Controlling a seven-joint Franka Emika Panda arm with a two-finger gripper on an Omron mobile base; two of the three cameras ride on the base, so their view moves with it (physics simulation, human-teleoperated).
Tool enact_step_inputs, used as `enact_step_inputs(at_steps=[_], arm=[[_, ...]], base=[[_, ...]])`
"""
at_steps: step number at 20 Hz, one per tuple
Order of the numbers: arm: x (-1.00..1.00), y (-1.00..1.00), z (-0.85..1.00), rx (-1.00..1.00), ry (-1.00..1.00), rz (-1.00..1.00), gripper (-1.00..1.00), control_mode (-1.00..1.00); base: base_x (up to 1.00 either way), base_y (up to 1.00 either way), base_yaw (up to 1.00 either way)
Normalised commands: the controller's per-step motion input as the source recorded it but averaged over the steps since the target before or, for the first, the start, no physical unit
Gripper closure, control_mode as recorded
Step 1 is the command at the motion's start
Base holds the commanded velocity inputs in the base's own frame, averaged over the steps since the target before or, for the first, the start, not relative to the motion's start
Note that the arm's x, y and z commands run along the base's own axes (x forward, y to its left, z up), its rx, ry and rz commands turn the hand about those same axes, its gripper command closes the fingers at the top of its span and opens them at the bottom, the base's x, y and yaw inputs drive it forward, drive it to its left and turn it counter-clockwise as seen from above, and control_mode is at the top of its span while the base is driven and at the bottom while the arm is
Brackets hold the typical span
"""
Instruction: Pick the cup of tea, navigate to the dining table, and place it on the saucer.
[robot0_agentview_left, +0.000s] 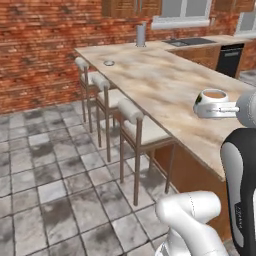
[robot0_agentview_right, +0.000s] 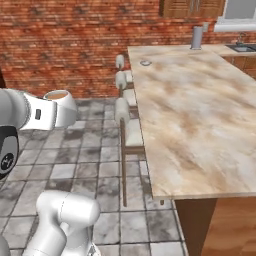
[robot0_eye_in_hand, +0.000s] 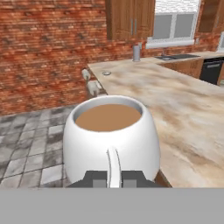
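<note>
Now gripper (robot0_eye_in_hand: 114, 179) w/ cup of tea (robot0_eye_in_hand: 111, 135) aloft.

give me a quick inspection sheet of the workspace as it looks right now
surface: dining table, long marbled top, mostly bare
job's things: cup of tea held upright in the air, tea inside; saucer near the table's far end
clutter: grey cylinder at the far edge
gripper: gripper shut on the cup's handle side
cables: nothing seen
surroundings: stools along the table, brick wall, tiled floor, sink, window

Hand (robot0_eye_in_hand: 114, 178) clamps handle of cup of tea (robot0_eye_in_hand: 111, 138); dining table (robot0_eye_in_hand: 183, 105) beyond, saucer (robot0_eye_in_hand: 106, 73) far.
</note>
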Motion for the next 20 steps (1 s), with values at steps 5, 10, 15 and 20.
enact_step_inputs(at_steps=[5, 10, 15, 20], arm=[[0.0, 0.0, 0.0, 0.0, 0.0, 0.0, 1.0, 1.0], [0.0, 0.0, 0.0, 0.0, 0.0, 0.0, 1.0, 1.0], [0.0, 0.0, 0.0, 0.0, 0.0, 0.0, 1.0, 1.0], [0.0, 0.0, 0.0, 0.0, 0.0, 0.0, 1.0, 1.0]], base=[[0.47, 1.0, -0.39], [0.52, 1.0, -0.39], [0.54, 1.0, -0.38], [0.53, 1.0, -0.38]])
